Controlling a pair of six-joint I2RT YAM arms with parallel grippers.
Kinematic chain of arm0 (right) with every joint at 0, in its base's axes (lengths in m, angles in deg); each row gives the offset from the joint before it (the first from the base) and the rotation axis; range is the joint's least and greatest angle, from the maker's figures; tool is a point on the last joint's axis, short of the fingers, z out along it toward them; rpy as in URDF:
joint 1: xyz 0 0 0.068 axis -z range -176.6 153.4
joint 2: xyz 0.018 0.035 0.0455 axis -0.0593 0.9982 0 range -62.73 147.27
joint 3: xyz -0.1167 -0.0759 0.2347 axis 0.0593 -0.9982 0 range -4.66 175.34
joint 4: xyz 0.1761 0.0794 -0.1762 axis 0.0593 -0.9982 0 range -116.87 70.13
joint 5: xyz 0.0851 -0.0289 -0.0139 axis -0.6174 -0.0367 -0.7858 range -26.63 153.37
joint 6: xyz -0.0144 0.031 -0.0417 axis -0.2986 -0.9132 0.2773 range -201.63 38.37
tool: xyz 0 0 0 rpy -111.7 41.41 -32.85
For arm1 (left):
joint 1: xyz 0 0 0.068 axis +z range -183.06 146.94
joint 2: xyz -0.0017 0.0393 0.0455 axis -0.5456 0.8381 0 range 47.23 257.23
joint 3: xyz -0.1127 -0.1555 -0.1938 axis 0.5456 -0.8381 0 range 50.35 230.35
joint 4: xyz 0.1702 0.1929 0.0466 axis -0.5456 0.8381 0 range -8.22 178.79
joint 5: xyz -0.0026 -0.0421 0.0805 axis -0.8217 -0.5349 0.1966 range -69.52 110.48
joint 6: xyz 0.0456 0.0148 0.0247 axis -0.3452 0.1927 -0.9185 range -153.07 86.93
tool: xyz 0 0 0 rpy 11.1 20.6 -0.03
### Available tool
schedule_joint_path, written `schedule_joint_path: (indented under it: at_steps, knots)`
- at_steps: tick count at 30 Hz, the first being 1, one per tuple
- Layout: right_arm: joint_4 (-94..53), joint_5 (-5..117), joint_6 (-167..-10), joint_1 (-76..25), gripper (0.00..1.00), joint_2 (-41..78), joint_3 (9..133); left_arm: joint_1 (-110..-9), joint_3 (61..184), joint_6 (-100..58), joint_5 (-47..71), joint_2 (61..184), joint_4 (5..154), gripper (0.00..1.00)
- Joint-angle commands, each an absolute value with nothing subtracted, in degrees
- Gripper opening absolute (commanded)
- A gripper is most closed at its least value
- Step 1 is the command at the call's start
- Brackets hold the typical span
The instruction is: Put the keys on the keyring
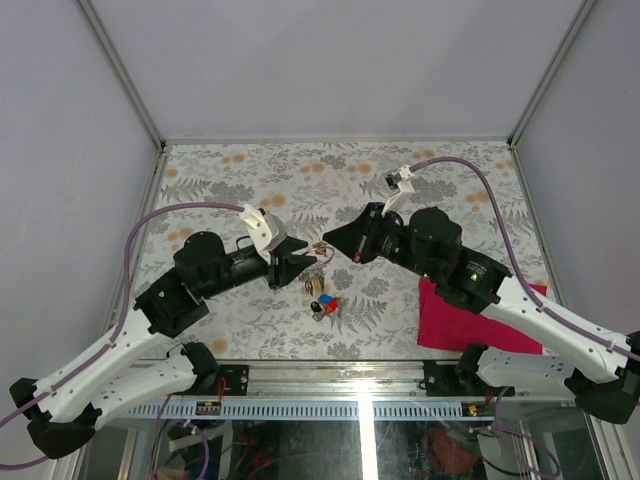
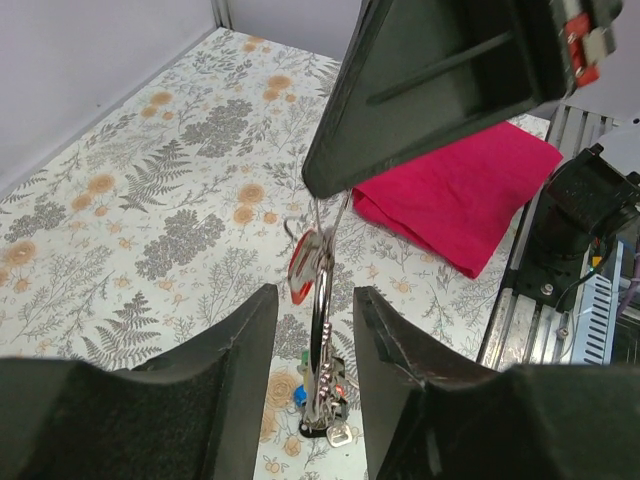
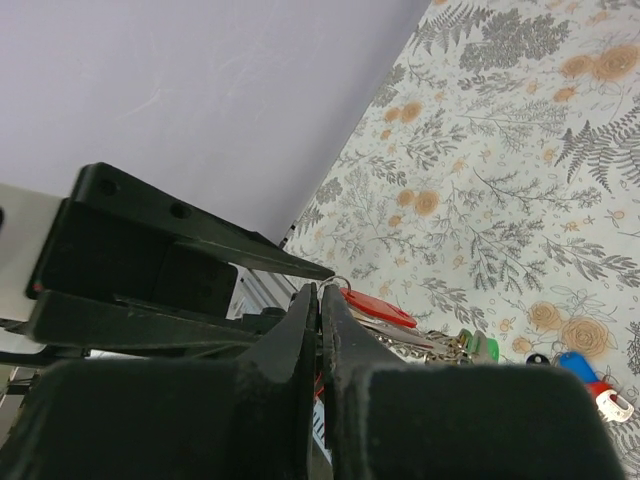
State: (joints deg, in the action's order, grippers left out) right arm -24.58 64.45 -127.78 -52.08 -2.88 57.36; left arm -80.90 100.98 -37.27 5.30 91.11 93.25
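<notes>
Right gripper (image 3: 320, 300): clenched, fingers pressed together with only a hairline between them, pinching the wire of the keyring (image 2: 321, 305) at the ring's top. In the left wrist view its black tip comes down from above and the ring hangs straight under it.

Left gripper (image 2: 315, 292): released. Fingers are clearly apart, and the ring stands edge-on in the gap without visibly touching either pad.

From above, the two grippers point at each other nose to nose over the middle of the table (image 1: 400, 180), with the ring between the tips.

A flat red plastic piece (image 3: 378, 307) sits on the ring just beside the right gripper's pinch. Looks like a key head. Can't tell if it's threaded or only leaning on the wire.

Under the ring is a bunch of small metal parts. The green key (image 3: 487, 347) is nearest the ring, and the blue key (image 3: 573, 365) is further out, with a small red bit (image 3: 598, 385) touching it. Can't tell which of these are on the ring, or whether the bunch hangs or rests on the floral tabletop.

Red cloth (image 2: 450, 195): flat on the table, on the right arm's side near the front edge, well apart from the bunch.
</notes>
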Motion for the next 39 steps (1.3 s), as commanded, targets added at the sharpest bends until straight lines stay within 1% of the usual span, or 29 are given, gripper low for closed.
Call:
schedule_joint_path:
  at_steps: [1,3,5,11,15,17,29,31,33,36,39]
  knots:
    - [-20.38,66.98,-127.24,-52.1,0.0,-6.34,57.91,-80.79,99.68,-36.02,5.86,89.74,90.57,0.38]
    - [-20.71,67.28,-127.26,-52.1,0.0,-6.69,58.0,-80.8,99.41,-35.96,5.82,89.76,90.49,0.38]
    - [-20.86,67.4,-127.25,-52.06,0.0,-6.98,58.01,-80.91,99.31,-35.86,5.61,89.97,90.36,0.34]
    - [-21.09,67.26,-127.42,-52.06,0.0,-7.4,58.1,-80.8,99.77,-36.14,4.89,91.34,89.3,0.17]
    - [-21.13,67.17,-127.42,-52.09,0.0,-7.69,58.1,-80.79,100.27,-36.22,4.26,92.37,88.61,0.08]
    - [-21.25,67.28,-127.37,-52.09,0.0,-7.79,58.02,-80.8,100.46,-36.1,4.05,92.63,88.39,0.01]
    - [-21.62,69.79,-127.24,-52.09,0.0,-9.91,55.98,-80.8,101.06,-35.8,4.1,92.38,90.54,0.0]
    - [-21.84,70.38,-127.24,-52.07,0.03,-10.42,55.55,-80.83,101.18,-35.85,4.11,92.37,90.94,0.0]
    - [-22.41,71.49,-126.97,-52.06,0.09,-11.0,55.09,-80.79,101.52,-35.98,4.33,92.3,91.54,0.0]
    - [-24.1,73.82,-125.67,-52.06,0.25,-12.21,54.72,-80.8,101.87,-36.29,4.69,92.41,92.46,0.0]
    - [-26.16,76.14,-122.19,-52.06,0.35,-13.44,55.13,-80.84,102.85,-37.08,6.21,93.02,95.36,0.0]
